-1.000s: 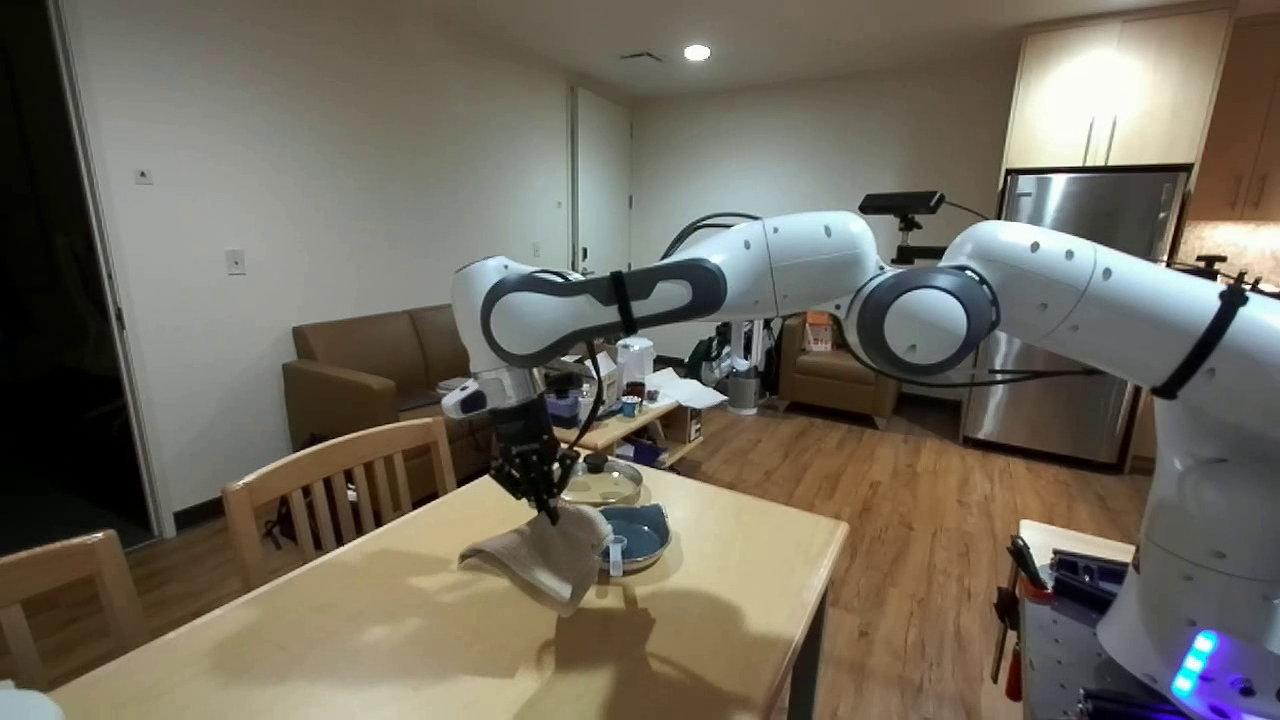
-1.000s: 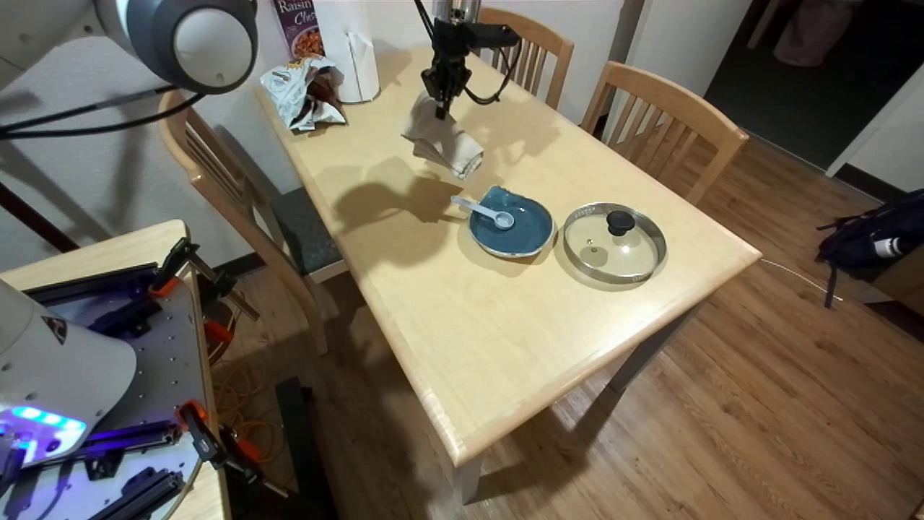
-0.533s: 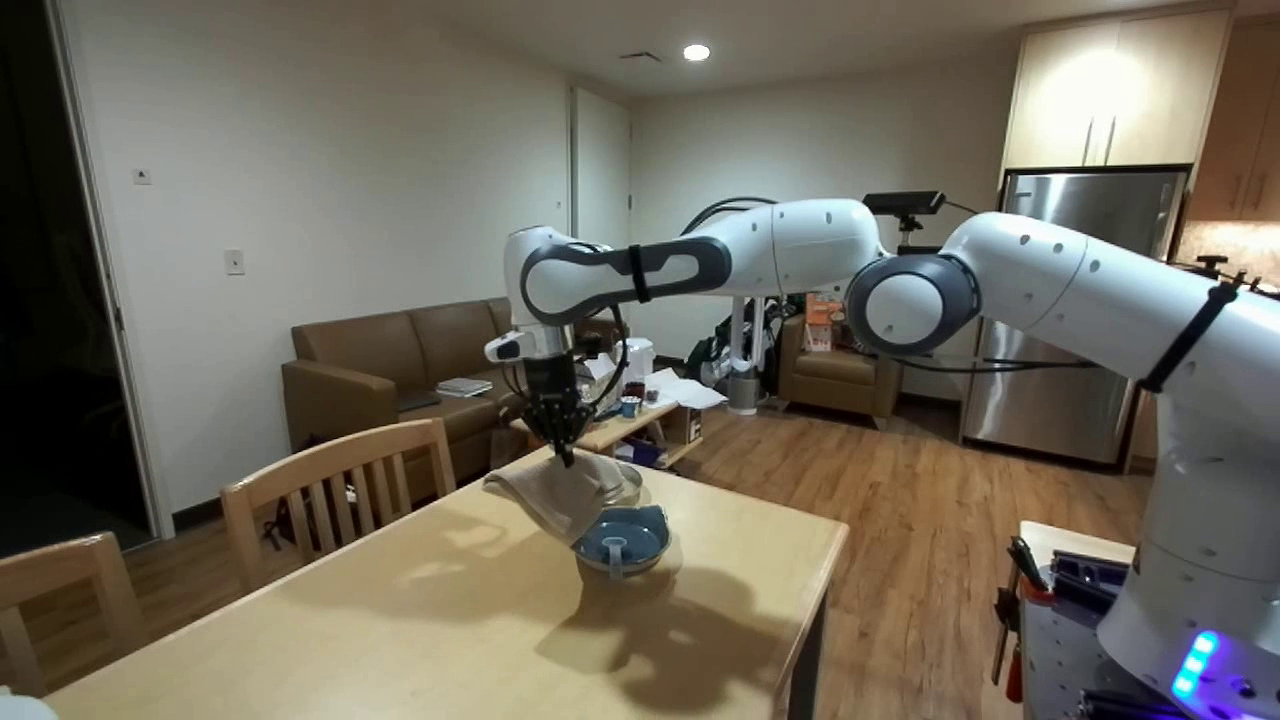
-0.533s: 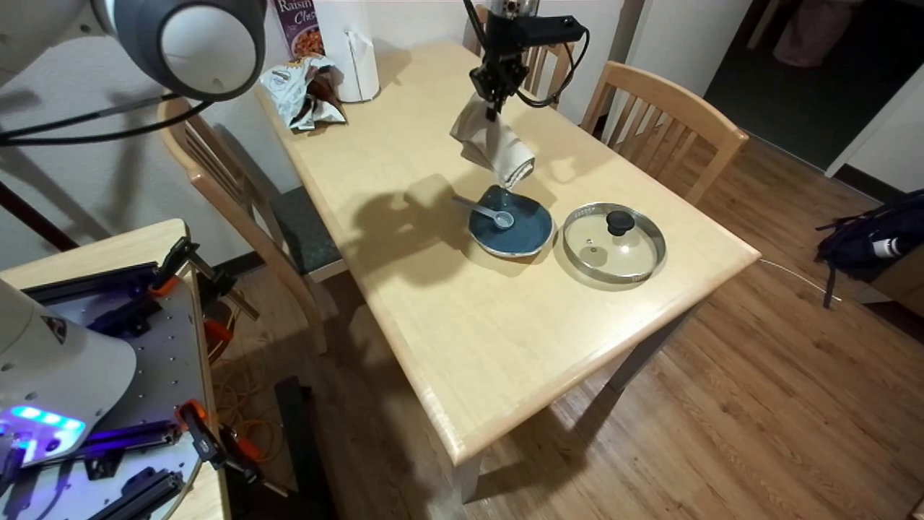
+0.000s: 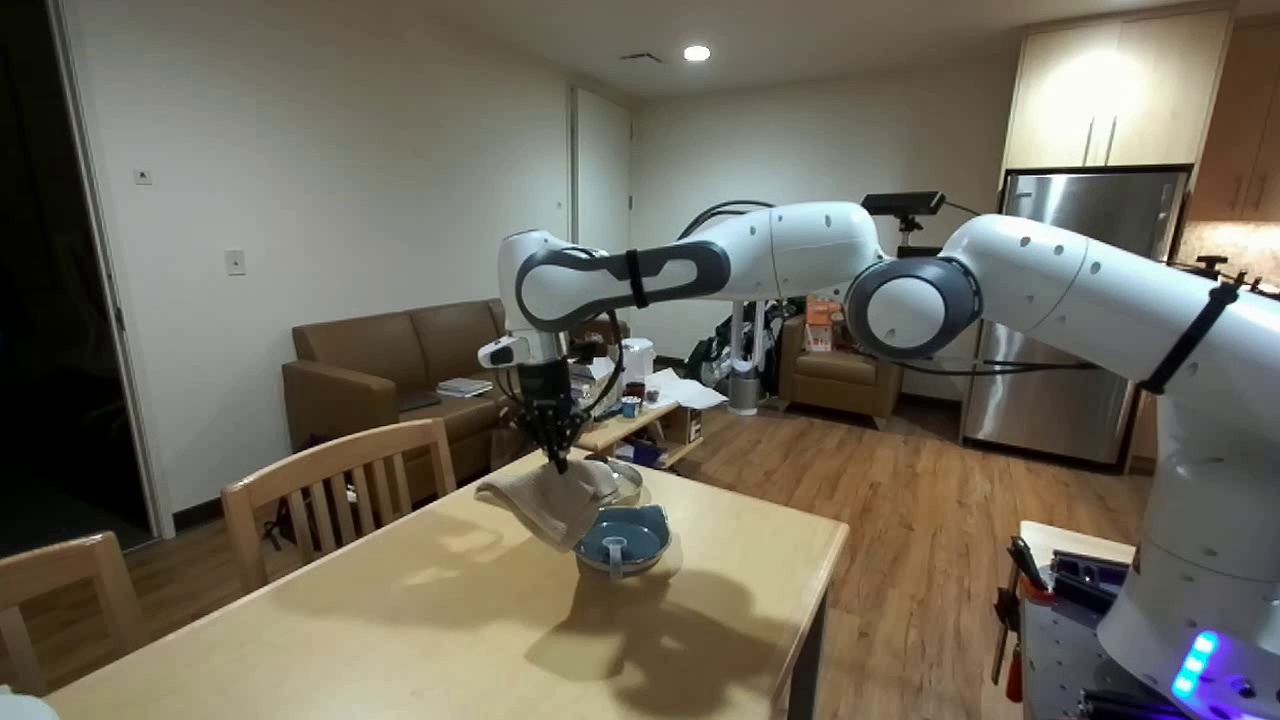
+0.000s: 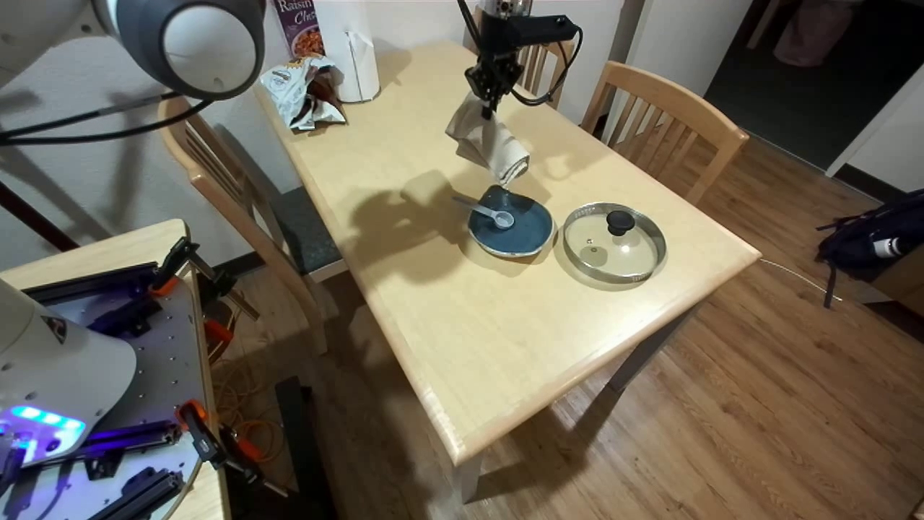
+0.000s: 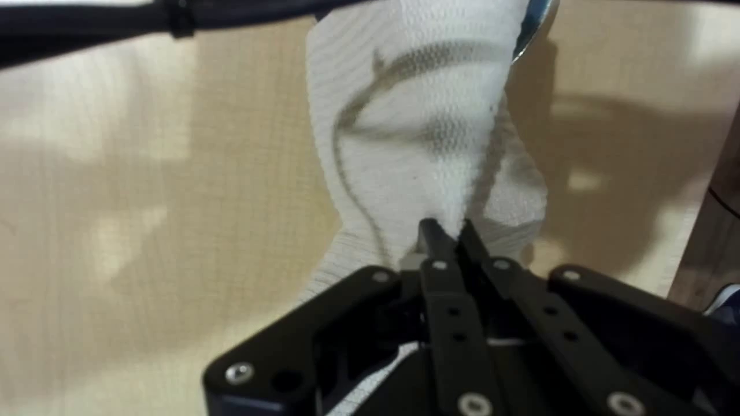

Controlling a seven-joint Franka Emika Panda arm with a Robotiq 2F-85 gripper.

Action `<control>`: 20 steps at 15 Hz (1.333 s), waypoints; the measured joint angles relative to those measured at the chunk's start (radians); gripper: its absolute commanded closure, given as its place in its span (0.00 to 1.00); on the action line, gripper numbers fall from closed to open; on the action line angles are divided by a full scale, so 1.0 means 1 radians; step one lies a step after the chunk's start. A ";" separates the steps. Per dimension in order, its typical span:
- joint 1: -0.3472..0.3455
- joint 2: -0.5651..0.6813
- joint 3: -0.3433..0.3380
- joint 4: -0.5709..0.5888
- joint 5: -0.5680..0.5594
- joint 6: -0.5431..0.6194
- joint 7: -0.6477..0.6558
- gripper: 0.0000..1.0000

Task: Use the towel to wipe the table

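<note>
The beige towel hangs folded from my gripper in both exterior views, and it also shows in an exterior view. My gripper points down with its fingers closed on a pinched fold of the towel. In the wrist view the fingertips clamp the towel, which spreads out ahead of and under them. The towel appears raised above the light wood table, its lower edge close to the blue dish. Part of the towel is hidden behind the gripper in the wrist view.
A pale measuring spoon lies across the dish. A glass lid with a black knob stands beside it. A snack bag, a paper towel roll and a cereal box are at the far end. Chairs border the table.
Over the last second my gripper has lifted and carried the towel toward the dish and lid side. In the last half second it has shifted back and down slightly. The dish and lid stay put.
</note>
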 measured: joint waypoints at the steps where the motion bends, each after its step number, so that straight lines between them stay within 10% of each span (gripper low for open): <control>1: 0.000 0.008 0.001 0.000 0.000 0.038 -0.014 0.98; 9: 0.006 0.133 0.077 0.001 0.001 0.393 -0.265 0.98; 20: -0.002 0.242 0.133 0.033 0.080 0.264 -0.533 0.98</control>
